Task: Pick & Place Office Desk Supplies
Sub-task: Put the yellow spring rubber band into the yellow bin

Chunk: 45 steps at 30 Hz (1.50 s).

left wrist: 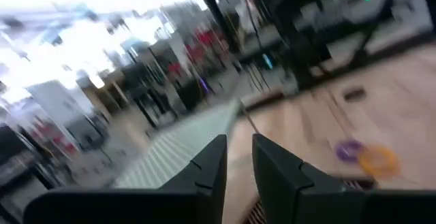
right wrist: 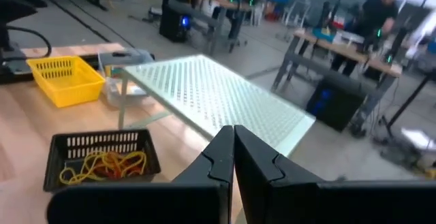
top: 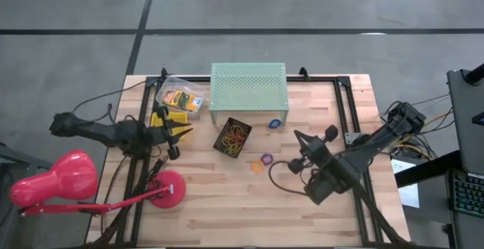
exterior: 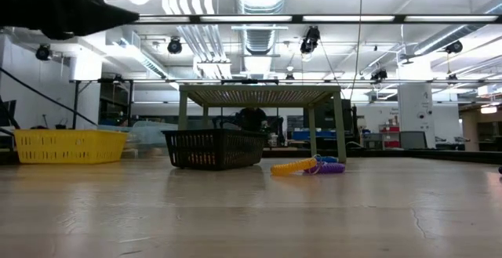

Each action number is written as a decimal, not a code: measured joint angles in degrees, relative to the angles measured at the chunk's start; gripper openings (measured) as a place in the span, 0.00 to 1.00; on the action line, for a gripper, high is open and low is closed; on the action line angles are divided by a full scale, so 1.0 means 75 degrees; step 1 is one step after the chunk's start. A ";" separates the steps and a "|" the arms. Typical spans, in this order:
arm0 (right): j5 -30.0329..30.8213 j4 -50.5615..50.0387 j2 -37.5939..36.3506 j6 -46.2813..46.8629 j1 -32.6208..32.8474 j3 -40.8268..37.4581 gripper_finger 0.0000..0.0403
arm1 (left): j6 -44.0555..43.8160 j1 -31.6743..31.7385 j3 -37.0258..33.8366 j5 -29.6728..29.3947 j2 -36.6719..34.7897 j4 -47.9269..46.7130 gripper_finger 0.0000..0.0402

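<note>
Rubber bands (top: 233, 136) lie in a small black basket (top: 220, 144) in front of the mint-green stand (top: 248, 85). A purple ring (top: 266, 158) and an orange ring (top: 258, 166) lie on the wood, and a blue ring (top: 275, 122) lies by the stand's leg. Yellow-orange boxes (top: 182, 99) sit in a clear bin at the far left. My left gripper (top: 184, 132) hovers by a yellow basket (right wrist: 65, 80), slightly open (left wrist: 238, 161), holding nothing. My right gripper (top: 299, 139) is shut (right wrist: 233, 149) and empty, raised to the right of the rings.
A pink desk lamp (top: 53, 182) lies at the table's left, its round base (top: 166, 190) on the wood near the front. Bare wood stretches along the near edge. A person (right wrist: 378, 13) stands at a bench in the room beyond the table.
</note>
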 joint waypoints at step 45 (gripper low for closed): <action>-0.0520 0.1708 0.0000 -0.2749 -0.0056 -0.0057 0.02 | -0.3195 0.0082 0.0909 0.0148 -0.0631 -0.3084 0.18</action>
